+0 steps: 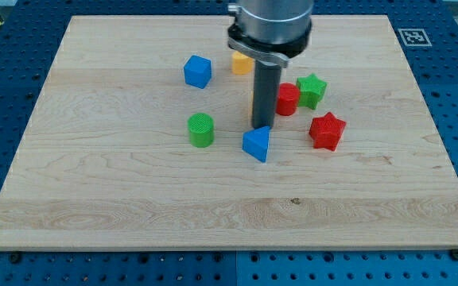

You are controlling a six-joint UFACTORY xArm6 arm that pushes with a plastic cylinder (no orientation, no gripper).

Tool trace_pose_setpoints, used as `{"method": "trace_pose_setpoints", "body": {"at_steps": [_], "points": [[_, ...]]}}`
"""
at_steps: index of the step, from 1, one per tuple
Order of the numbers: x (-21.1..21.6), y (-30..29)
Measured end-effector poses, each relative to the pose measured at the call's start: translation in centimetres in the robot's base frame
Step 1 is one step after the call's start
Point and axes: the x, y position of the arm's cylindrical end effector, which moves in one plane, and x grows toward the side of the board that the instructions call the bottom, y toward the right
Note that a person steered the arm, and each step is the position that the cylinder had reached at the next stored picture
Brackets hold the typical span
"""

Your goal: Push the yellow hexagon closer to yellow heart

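My tip (261, 125) rests on the board just above the blue triangular block (256, 144), touching or nearly touching its top edge. A yellow block (240, 63) lies at the view's top, partly hidden by the arm's head; its shape cannot be made out. A thin yellow sliver (252, 102) shows at the rod's left edge, so a second yellow block seems to lie mostly hidden behind the rod. Which one is the hexagon and which the heart cannot be told.
A blue cube (198, 71) lies left of the upper yellow block. A green cylinder (201, 129) is left of my tip. A red cylinder (287, 99), a green star (312, 90) and a red star (327, 131) lie to the right. A marker tag (410, 36) sits at the board's top right corner.
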Motion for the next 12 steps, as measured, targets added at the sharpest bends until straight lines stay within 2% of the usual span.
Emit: {"method": "trace_pose_setpoints", "body": {"at_steps": [1,3,5,7,10,12], "points": [[-0.2,2.0],[-3.7,-0.6],[-1.4,-2.1],[-2.9,-5.5],[-5.2,-3.8],[-9.0,-2.8]]}}
